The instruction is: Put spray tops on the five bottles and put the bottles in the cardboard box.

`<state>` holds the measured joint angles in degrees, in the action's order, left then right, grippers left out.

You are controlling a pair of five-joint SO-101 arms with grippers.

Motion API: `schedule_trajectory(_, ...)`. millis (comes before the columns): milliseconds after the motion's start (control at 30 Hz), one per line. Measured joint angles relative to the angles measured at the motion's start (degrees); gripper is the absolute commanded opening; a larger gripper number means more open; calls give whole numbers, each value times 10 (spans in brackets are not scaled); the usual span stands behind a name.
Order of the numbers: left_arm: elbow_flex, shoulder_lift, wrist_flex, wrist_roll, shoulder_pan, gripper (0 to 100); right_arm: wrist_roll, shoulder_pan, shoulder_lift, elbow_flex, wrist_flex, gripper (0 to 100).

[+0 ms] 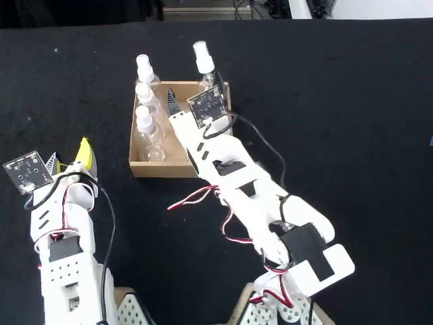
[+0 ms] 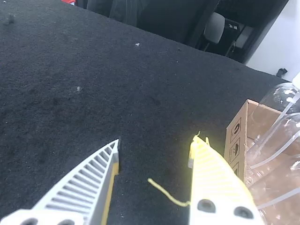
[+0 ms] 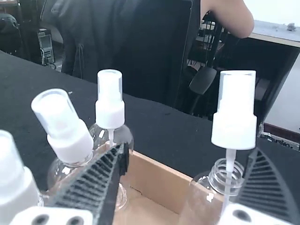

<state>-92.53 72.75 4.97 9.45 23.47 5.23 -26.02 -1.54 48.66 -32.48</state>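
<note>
I see the right gripper (image 3: 190,154) spread around a clear, white-topped plastic bottle (image 3: 232,117) at the brown cardboard box (image 1: 159,169); the left gripper (image 2: 157,140) is spread too.

The right arm (image 1: 233,172) hides most of the far bottle (image 1: 206,77) and one side of the cardboard box (image 1: 155,168).

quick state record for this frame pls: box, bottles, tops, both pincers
box: cardboard box on the black table
bottles seen: four, all in the box
capped: three bottles along the wall nearer the left arm, tops on
fourth bottle: far corner; spray top sits raised, neck threads showing
right pincer: open, fingers either side of the fourth bottle
left pincer: open, empty, over the table beside the box
</note>
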Motion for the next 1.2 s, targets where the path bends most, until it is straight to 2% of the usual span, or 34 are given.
schedule_trajectory(200, 0, 0, 0, 0, 0, 223, 0, 0, 0, 0, 6, 353)
schedule_trajectory(400, 0, 0, 0, 0, 0, 223, 2, 0, 2, -22, 92, 353)
schedule_trajectory(667, 0, 0, 0, 0, 0, 223, 2, 0, 14, -30, 116, 353)
schedule_trajectory(1000, 0, 0, 0, 0, 0, 223, -1, 0, 58, -30, 220, 353)
schedule_trajectory(1200, 0, 0, 0, 0, 0, 223, -1, 0, 58, -30, 229, 353)
